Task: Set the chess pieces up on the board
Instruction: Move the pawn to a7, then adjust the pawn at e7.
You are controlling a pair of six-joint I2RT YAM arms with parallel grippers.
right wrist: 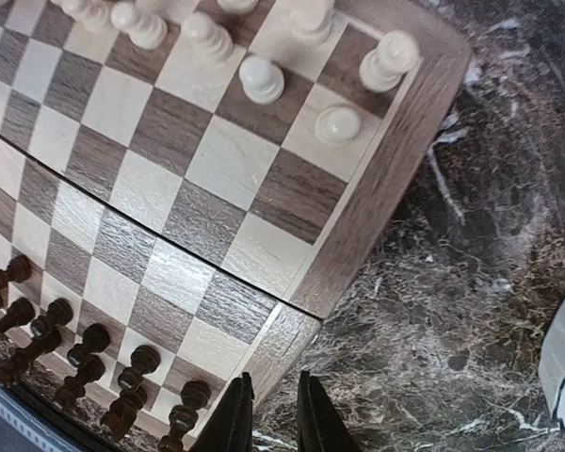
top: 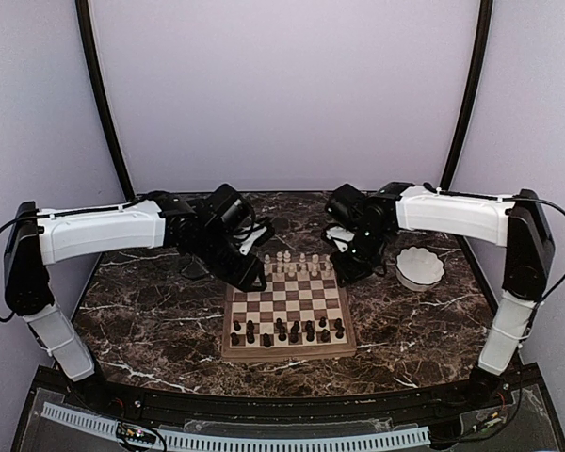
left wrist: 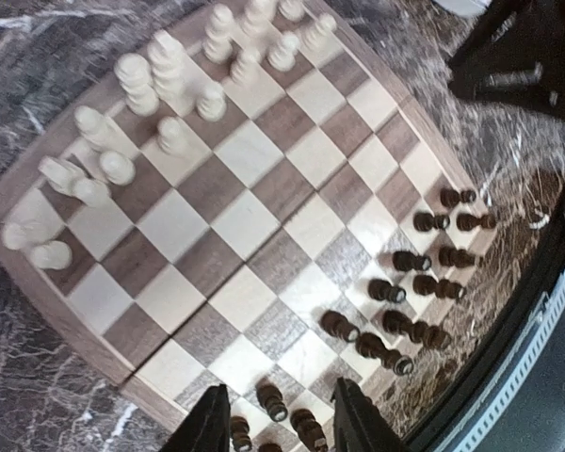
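Reaching inward from both sides, the arms hold their wrists low by the far corners of the board point(top: 287, 352). The left gripper point(left wrist: 281, 426) stands open and empty, with dark pieces point(left wrist: 410, 311) showing between and right of its jaws and cream pieces point(left wrist: 160, 104) far ahead. The right gripper point(right wrist: 271, 419) holds nothing, its jaws a narrow slit apart above the marble table point(right wrist: 433, 311), the board's edge just ahead-left. Only the top view shows the whole white bowl point(top: 420, 268) beside the right jaws. The wrist views reveal the board's centre seam point(right wrist: 169, 238).
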